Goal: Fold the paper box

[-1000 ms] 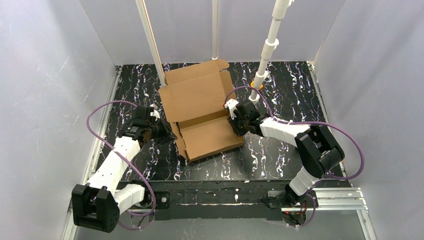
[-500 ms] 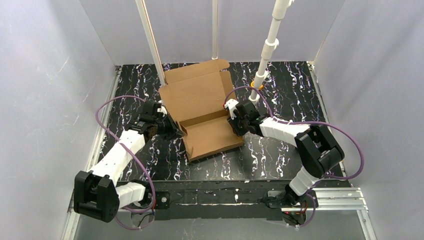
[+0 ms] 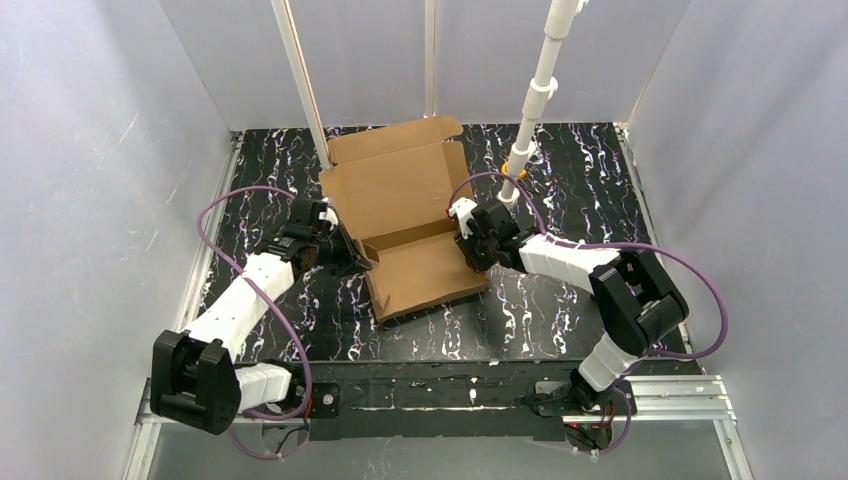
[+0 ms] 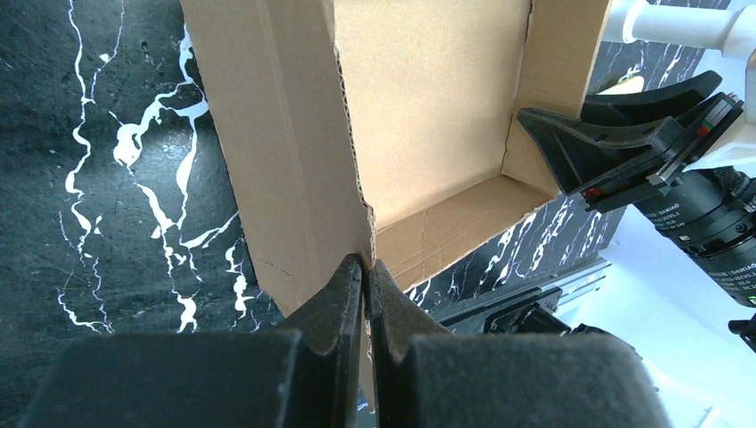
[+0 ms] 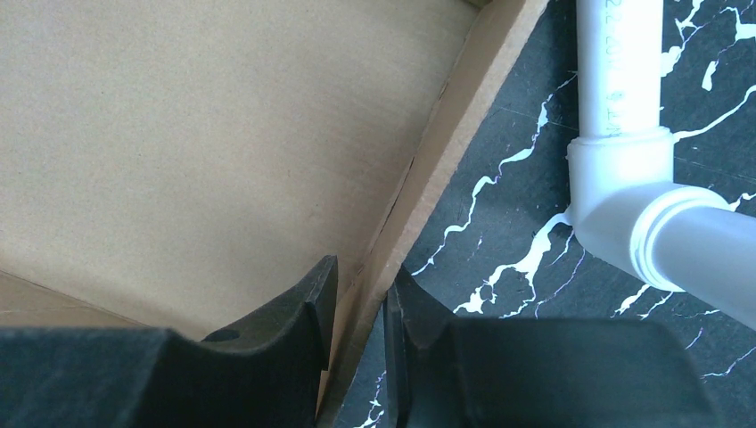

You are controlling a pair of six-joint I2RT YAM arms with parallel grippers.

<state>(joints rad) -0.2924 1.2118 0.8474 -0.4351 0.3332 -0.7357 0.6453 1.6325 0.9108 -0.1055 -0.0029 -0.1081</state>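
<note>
On the counter, your paper box is half formed, its lid not yet closed. Right jaws grasp its right wall; left jaws pinch the left.

A fixed camera looks down from above and behind my bases, taking in the whole table. Each wrist camera peers close along my own fingers; all three views share the paper box.
</note>
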